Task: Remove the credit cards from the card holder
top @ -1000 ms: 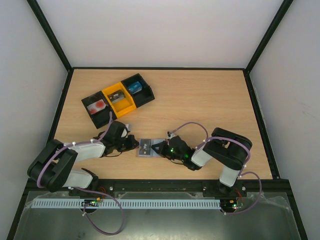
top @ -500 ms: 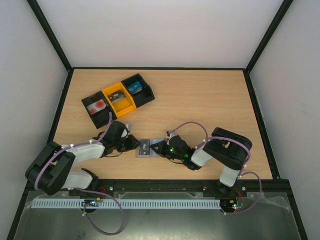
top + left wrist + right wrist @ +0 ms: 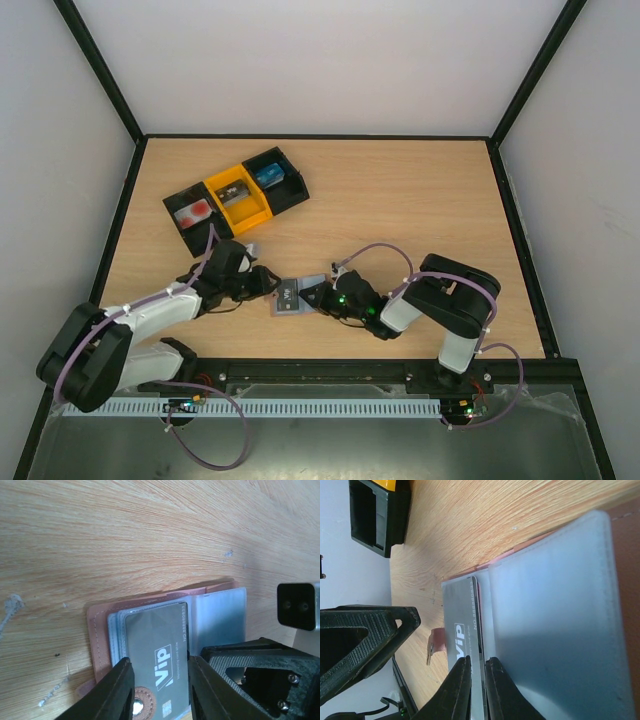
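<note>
Left gripper (image 3: 158, 662) is closing over the card (image 3: 150, 630), jaws now apart. Right gripper (image 3: 479, 661) is straddling its edge, ready to pull it from the holder (image 3: 222, 612); clamped or not, can't tell.

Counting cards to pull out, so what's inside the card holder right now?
One grey card marked Vip shows inside the open card holder. Whether more cards lie under it can't be seen, since it covers whatever is beneath.
</note>
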Robot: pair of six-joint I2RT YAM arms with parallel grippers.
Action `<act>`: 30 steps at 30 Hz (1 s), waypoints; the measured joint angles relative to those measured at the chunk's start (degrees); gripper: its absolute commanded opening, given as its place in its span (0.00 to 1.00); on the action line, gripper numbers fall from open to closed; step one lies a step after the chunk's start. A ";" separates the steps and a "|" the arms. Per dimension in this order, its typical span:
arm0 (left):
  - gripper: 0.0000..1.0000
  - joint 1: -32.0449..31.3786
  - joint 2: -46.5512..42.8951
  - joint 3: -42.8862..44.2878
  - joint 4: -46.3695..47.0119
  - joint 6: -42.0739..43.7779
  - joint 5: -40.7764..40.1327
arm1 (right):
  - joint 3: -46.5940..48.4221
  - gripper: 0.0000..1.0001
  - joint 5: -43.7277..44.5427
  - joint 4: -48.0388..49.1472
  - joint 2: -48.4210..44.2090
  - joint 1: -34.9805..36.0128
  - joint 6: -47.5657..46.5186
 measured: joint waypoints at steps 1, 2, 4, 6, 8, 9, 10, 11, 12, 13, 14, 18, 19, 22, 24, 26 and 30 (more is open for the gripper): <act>0.27 0.00 -0.02 0.00 0.13 -0.11 0.11 | 0.02 0.11 -0.02 0.00 0.00 0.00 0.00; 0.25 0.00 0.00 0.02 0.26 -0.26 0.26 | 0.02 0.11 -0.04 0.02 0.00 0.00 0.00; 0.24 0.00 0.15 0.00 0.63 -0.39 0.59 | 0.02 0.12 -0.07 0.00 0.00 0.00 0.00; 0.21 0.00 0.96 -0.02 1.79 -0.46 1.11 | 0.11 0.13 -0.07 -0.07 0.00 0.00 -0.04; 0.14 0.00 2.19 -0.22 3.23 -0.76 1.68 | 0.44 0.13 -0.04 -0.33 0.00 0.00 -0.09; 0.12 0.00 3.02 -0.31 3.87 -0.92 2.03 | 0.66 0.13 -0.07 -0.48 0.02 0.00 -0.17; 0.10 0.00 4.00 -0.44 4.68 -1.01 2.40 | 0.87 0.13 -0.07 -0.52 0.04 0.00 -0.26; 0.08 -0.02 5.03 -0.63 5.35 -1.03 2.69 | 1.01 0.13 -0.07 -0.55 0.09 0.00 -0.28; 0.07 -0.02 5.97 -0.90 5.84 -1.14 2.82 | 1.14 0.13 -0.04 -0.66 0.11 0.00 -0.39; 0.06 -0.02 6.64 -1.22 6.12 -1.27 2.80 | 1.27 0.13 -0.04 -0.90 0.11 0.00 -0.52; 0.05 -0.02 7.10 -1.62 6.38 -1.36 2.73 | 1.42 0.13 -0.04 -1.18 0.13 0.00 -0.72; 0.04 -0.02 7.43 -2.16 7.61 -1.44 2.45 | 1.95 0.14 0.04 -1.57 0.72 0.00 -1.20; 0.04 -0.02 7.56 -2.21 7.82 -1.42 2.36 | 2.05 0.13 0.02 -1.60 1.05 0.00 -1.27; 0.04 0.00 7.63 -2.47 8.46 -1.42 2.10 | 2.67 0.13 0.00 -1.55 1.97 0.00 -1.33; 0.04 -0.02 7.63 -2.58 8.79 -1.42 1.84 | 3.04 0.13 -0.02 -1.55 2.25 0.00 -1.33; 0.04 -0.02 7.63 -2.86 9.35 -1.40 1.70 | 3.17 0.13 -0.02 -1.55 2.36 0.00 -1.33; 0.04 -0.02 7.63 -3.19 10.14 -1.42 1.57 | 3.41 0.13 -0.02 -1.55 2.54 -0.13 -1.36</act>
